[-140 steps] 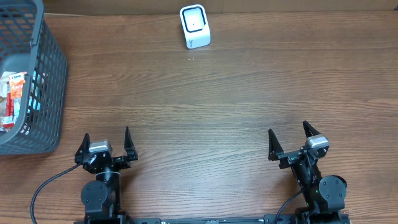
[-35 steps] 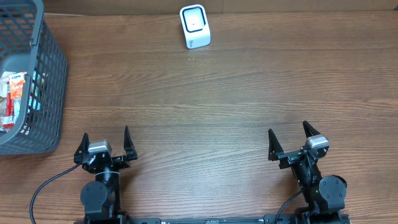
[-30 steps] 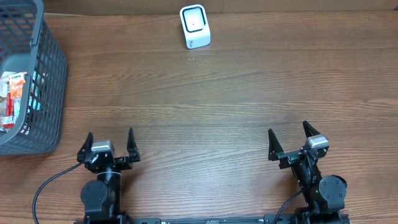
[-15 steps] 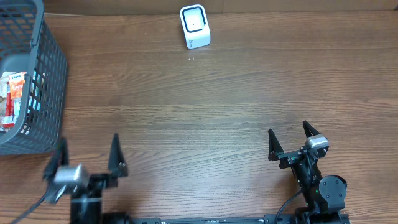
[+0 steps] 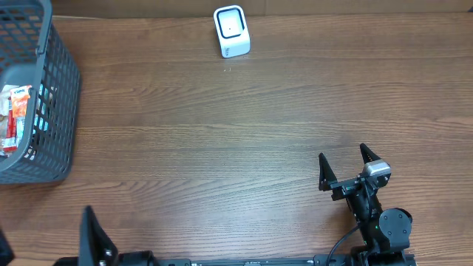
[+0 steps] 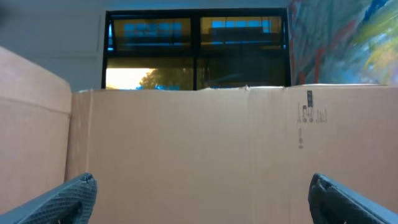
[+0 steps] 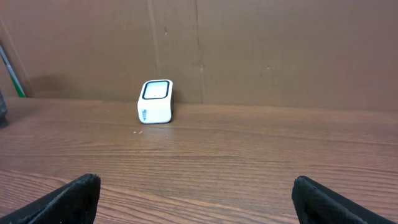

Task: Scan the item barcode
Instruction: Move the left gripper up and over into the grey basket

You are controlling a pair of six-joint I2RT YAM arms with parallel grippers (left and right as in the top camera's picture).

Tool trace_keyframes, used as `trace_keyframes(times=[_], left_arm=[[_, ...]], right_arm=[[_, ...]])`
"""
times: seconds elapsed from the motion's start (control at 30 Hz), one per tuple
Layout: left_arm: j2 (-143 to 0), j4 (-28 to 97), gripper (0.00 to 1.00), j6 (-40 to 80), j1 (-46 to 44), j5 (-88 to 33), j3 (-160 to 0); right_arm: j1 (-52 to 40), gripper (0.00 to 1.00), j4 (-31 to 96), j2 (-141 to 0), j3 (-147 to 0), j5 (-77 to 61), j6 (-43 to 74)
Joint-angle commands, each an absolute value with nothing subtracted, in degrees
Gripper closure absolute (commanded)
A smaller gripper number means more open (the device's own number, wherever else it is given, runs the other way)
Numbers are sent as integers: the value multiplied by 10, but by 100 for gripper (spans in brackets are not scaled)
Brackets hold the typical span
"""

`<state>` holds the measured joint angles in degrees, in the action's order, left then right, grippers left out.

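- The snack packet (image 5: 15,117), in a red, white and orange wrapper, lies inside the grey mesh basket (image 5: 65,89) at the far-left edge of the counter (image 5: 222,133). It is well apart from both arms.
- The white barcode scanner (image 5: 231,31) stands upright at the back of the counter, near the middle and well apart from the basket.
- The right end effector (image 5: 342,153) sits low over the near-right part of the counter. Its jaws are spread wide and empty, and its wrist view faces the scanner across bare wood.
- The left end effector (image 6: 199,186) is at the near-left corner, and only one dark finger (image 5: 89,224) shows clearly from overhead. In its wrist view the fingers stand wide apart with nothing between them, facing a cardboard wall (image 6: 199,143) with a window (image 6: 196,50) above it.
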<state>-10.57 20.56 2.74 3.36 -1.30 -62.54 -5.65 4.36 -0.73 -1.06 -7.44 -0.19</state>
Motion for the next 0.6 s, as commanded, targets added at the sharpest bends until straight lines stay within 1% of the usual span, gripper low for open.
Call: trace_keyframes(times=[0.0, 0.1, 0.2, 0.37, 0.43, 0.57], left_arm=[[-219, 225, 0, -29, 30, -6, -726], [-301, 258, 0, -53, 30, 1, -808], [-395, 321, 0, -58, 30, 1, -910], [-557, 475, 0, -77, 30, 4, -1087], [-622, 538, 0, -94, 30, 24, -1148], [-742, 642, 0, -104, 32, 41, -1234]], right_arm=[[-54, 0, 42, -2, -4, -72, 0], [-54, 0, 42, -2, -4, -72, 0], [-54, 0, 42, -2, -4, -72, 0], [-54, 0, 42, -2, -4, -72, 0], [-54, 0, 42, -2, -4, -72, 0], [-54, 0, 42, -2, -4, -72, 0]])
